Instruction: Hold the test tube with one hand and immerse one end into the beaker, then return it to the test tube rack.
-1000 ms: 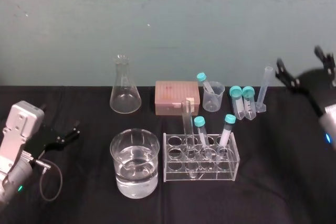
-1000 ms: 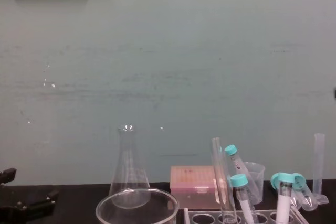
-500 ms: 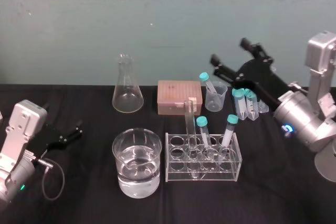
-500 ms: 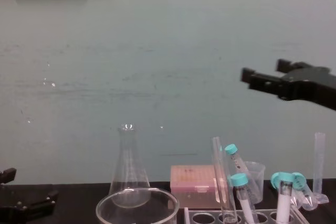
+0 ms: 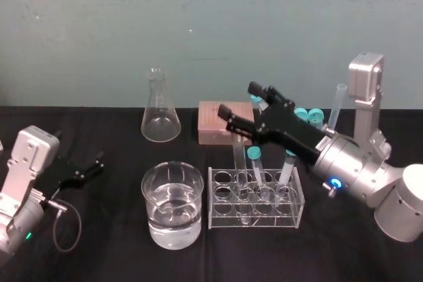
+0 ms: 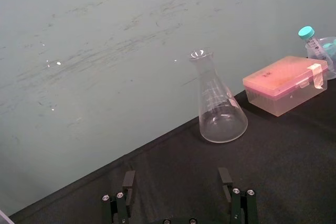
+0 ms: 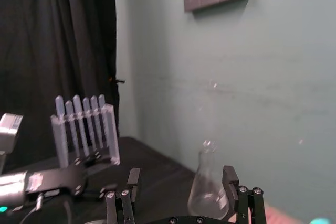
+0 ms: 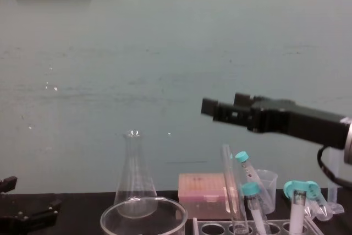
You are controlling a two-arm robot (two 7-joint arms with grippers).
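One test tube (image 5: 238, 170) stands in the test tube rack (image 5: 215, 211), long way up and down, open end on top, leaning a little. Above it hangs the right gripper (image 5: 238, 99), jaws wide open, holding nothing. The left gripper (image 5: 92, 165) is held still far left above the surface, jaws open.

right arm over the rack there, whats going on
The right gripper hovers open above the test tube, which stands in the test tube rack, not yet grasped. The beaker, part filled with clear liquid, sits left of the rack. The left gripper is held open at the far left.
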